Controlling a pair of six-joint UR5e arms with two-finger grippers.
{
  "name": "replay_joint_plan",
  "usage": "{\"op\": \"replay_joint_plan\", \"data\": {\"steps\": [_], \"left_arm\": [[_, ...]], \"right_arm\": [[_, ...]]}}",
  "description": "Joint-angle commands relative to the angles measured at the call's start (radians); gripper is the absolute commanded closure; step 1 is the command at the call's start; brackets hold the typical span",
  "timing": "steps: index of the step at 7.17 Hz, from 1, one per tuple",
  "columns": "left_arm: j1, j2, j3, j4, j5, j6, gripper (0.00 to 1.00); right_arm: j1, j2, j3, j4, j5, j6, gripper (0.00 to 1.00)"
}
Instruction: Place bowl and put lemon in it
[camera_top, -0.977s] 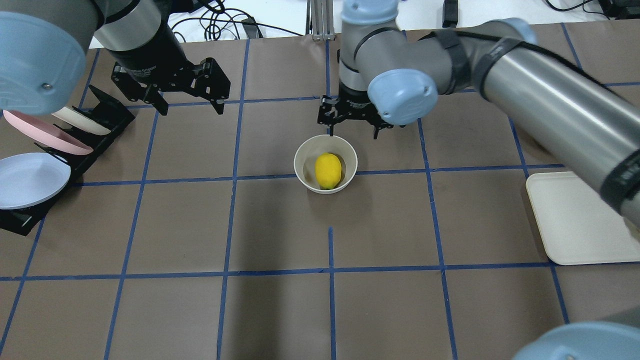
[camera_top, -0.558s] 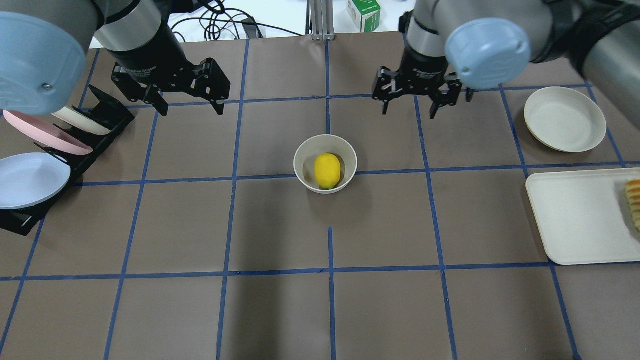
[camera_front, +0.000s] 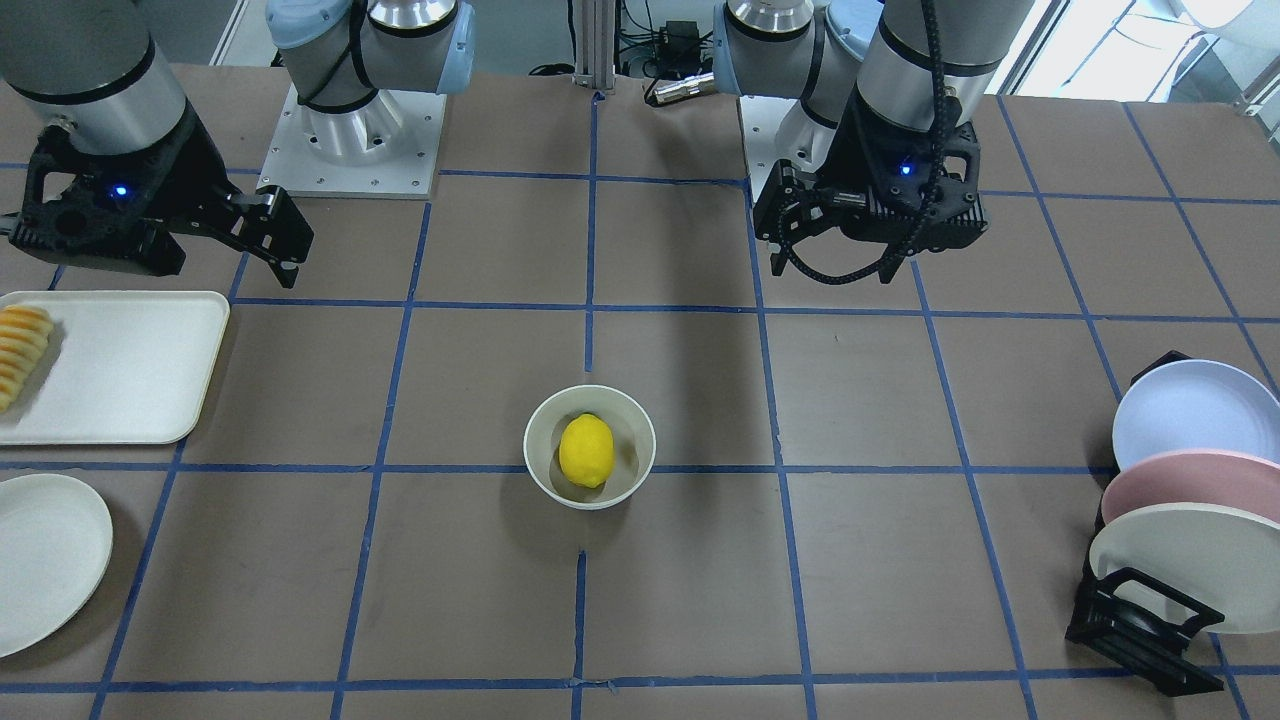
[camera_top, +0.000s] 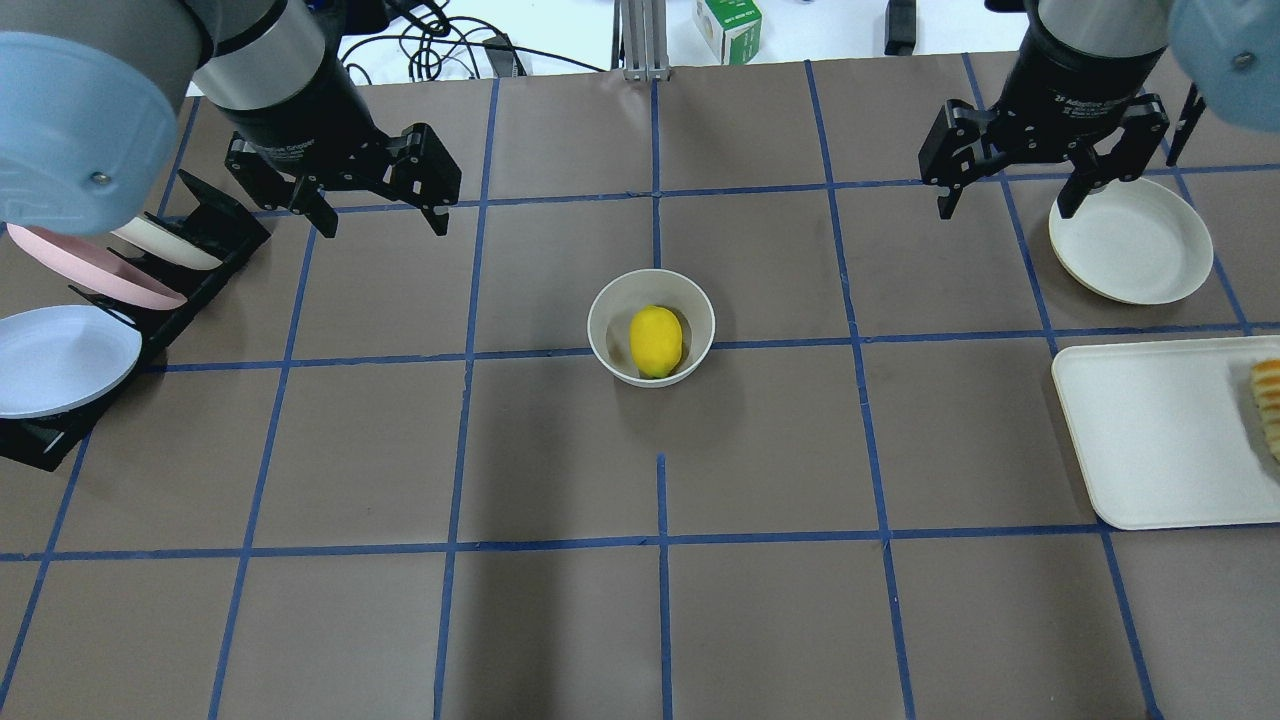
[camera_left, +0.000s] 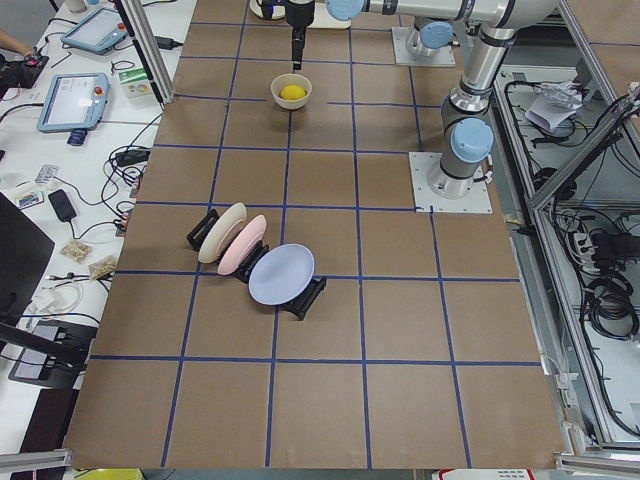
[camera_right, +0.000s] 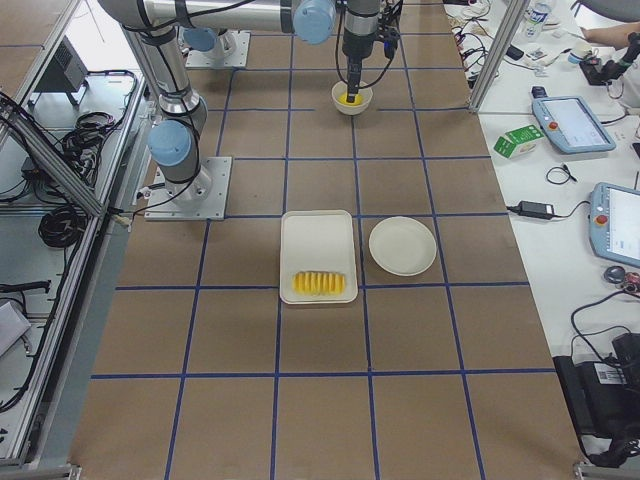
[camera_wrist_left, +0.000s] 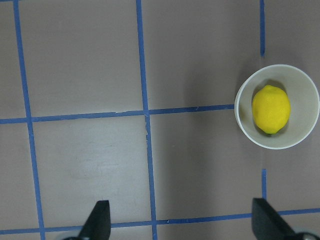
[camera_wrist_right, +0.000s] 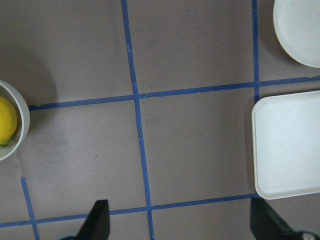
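Note:
The cream bowl (camera_top: 603, 318) stands upright near the table's middle, with the yellow lemon (camera_top: 656, 341) lying inside it. Both also show in the front view, bowl (camera_front: 537, 440) and lemon (camera_front: 586, 451), and in the left wrist view, bowl (camera_wrist_left: 306, 92) and lemon (camera_wrist_left: 271, 109). The right wrist view catches the bowl (camera_wrist_right: 21, 131) at its left edge. My left gripper (camera_top: 383, 215) is open and empty, above the table far left of the bowl. My right gripper (camera_top: 1006, 205) is open and empty, far right of the bowl, beside a flat plate.
A black rack with pastel plates (camera_top: 70, 335) stands at the left edge. A flat cream plate (camera_top: 1130, 240) and a cream tray (camera_top: 1150, 430) holding a ridged bread roll (camera_top: 1268, 405) lie at the right. A green-white carton (camera_top: 727, 25) sits beyond the far edge.
My right arm has swung away from just behind the bowl to the right, up to the flat plate, gripper still open. The left arm, bowl and lemon have not moved.

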Motion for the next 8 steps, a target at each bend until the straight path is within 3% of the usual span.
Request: {"op": "replay_joint_plan", "data": {"steps": [1, 8], "left_arm": [[0.000, 0.001, 0.000, 0.000, 0.000, 0.000, 0.00], [0.000, 0.003, 0.000, 0.000, 0.000, 0.000, 0.00]], "right_arm": [[0.007, -0.034, 0.001, 0.004, 0.107, 0.024, 0.00], [0.007, -0.048, 0.020, 0.010, 0.055, 0.056, 0.00]]}}
